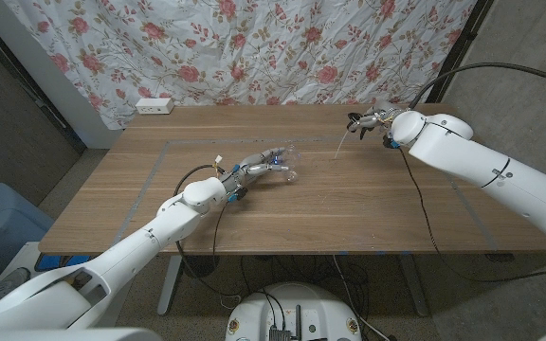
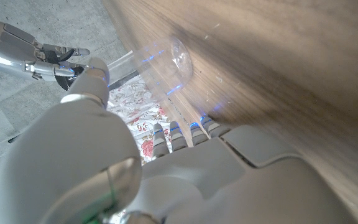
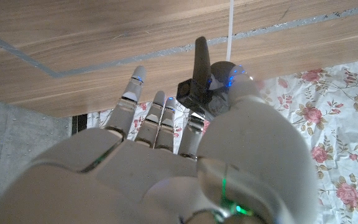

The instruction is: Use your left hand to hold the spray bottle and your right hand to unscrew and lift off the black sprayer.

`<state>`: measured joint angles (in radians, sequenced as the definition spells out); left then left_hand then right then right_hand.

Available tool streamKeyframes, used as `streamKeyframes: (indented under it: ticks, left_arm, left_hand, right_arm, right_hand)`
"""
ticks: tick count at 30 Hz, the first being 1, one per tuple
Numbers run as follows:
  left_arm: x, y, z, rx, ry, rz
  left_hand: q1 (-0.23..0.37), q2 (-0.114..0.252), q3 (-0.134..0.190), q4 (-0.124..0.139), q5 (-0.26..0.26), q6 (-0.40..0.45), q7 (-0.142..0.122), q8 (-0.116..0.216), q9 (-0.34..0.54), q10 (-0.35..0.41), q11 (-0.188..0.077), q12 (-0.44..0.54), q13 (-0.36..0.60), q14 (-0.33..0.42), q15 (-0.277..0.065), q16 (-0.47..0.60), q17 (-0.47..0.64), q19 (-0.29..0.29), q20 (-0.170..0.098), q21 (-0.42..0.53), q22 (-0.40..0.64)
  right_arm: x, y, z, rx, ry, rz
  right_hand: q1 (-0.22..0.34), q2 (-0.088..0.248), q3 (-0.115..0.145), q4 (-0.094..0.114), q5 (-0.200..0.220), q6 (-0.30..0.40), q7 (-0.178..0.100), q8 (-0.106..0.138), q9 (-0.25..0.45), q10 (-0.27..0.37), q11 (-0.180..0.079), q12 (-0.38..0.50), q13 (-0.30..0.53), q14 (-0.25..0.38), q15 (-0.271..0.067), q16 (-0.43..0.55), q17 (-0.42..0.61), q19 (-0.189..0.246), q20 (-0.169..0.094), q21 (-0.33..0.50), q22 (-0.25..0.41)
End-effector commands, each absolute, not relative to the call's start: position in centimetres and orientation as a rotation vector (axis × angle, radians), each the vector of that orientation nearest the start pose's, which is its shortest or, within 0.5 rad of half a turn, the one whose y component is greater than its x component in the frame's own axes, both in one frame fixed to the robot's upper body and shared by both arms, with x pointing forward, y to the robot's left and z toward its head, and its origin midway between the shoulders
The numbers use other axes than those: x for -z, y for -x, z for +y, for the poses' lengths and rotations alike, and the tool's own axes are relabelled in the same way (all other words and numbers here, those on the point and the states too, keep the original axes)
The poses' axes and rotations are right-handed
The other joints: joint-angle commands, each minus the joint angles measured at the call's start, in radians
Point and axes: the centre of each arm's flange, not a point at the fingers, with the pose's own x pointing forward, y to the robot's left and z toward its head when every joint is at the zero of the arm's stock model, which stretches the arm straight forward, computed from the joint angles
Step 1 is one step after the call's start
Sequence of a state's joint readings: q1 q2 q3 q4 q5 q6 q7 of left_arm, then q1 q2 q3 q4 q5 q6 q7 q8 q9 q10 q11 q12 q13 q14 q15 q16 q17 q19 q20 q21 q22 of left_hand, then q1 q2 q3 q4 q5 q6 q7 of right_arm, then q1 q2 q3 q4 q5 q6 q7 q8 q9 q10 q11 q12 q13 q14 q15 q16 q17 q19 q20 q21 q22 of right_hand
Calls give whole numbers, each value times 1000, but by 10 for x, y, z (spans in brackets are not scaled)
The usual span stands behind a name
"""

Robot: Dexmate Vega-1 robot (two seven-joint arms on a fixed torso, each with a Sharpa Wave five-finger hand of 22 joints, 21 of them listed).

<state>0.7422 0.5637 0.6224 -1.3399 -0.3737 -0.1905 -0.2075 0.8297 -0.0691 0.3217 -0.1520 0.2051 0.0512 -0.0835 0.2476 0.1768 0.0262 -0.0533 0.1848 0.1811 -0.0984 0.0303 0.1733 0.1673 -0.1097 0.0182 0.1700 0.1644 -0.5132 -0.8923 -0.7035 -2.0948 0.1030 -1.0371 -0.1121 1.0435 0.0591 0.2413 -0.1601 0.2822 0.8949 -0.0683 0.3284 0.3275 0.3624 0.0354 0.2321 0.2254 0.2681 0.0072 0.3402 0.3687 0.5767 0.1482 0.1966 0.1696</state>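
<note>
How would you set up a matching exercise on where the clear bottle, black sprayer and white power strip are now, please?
Things:
1. clear bottle
2. black sprayer
3. white power strip

Places:
A. beside the floral curtain
B. held by the right robot hand
C. at the open left robot hand

Pairs: 1-C, 2-B, 3-A.

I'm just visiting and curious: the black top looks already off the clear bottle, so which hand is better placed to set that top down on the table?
The right hand. It already holds the black sprayer, its tube hanging above the table, while the left hand is open at the spray bottle.
</note>
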Motion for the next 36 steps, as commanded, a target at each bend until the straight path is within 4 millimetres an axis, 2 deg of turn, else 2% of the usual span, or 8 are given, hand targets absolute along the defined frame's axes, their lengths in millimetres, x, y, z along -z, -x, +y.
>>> streamKeyframes:
  ticks: [1,5,15,23,36]
  left_arm:
    - [41,-645,190,544,-436,-516]
    - [37,-642,193,538,-434,-522]
    - [34,-638,203,505,-414,-535]
    - [32,-637,207,508,-359,-540]
    - [36,-634,217,495,-270,-559]
  left_hand:
    - [-19,0,-4,3,-5,-7,3,-11,1,-15,-2,-1,2,-18,0,-3,3,-19,-4,2,4]
    - [-32,0,-7,6,-6,-10,8,-19,1,-22,1,0,1,-29,5,-3,3,-36,-5,1,4]
    - [-47,1,-9,9,-8,-13,0,-28,1,-32,1,0,1,-37,9,-2,3,-50,-1,2,4]
    - [-64,1,-13,13,-10,-14,1,-35,1,-42,2,0,0,-48,6,-2,3,-65,-10,1,4]
    - [-103,3,-23,24,-16,-3,3,-40,1,-44,-1,4,-1,-48,-2,3,3,-69,-19,8,4]
  right_arm:
    - [-89,-574,-249,146,980,-195]
    - [-86,-577,-251,138,965,-196]
    - [-78,-585,-255,123,940,-181]
    - [-70,-592,-256,100,932,-179]
    - [-59,-604,-261,98,917,-157]
  right_hand:
    - [-3,2,-6,0,7,17,-13,4,4,4,-5,-4,4,-4,-4,3,5,-1,-6,-1,4]
    - [-5,1,-8,1,7,19,-13,4,4,3,-7,-5,4,-5,-3,2,5,0,-8,-1,4]
    - [-16,-1,-12,6,6,18,-11,3,3,-2,-5,-7,4,-12,-4,-1,4,-2,-25,-1,5]
    - [-26,-1,-16,10,5,15,-8,0,2,-9,-8,-10,4,-16,-3,-3,5,-10,-38,-4,4]
    - [-41,-1,-22,14,4,7,-7,-4,2,-19,-12,-14,5,-32,-6,-10,6,-23,-42,-7,4]
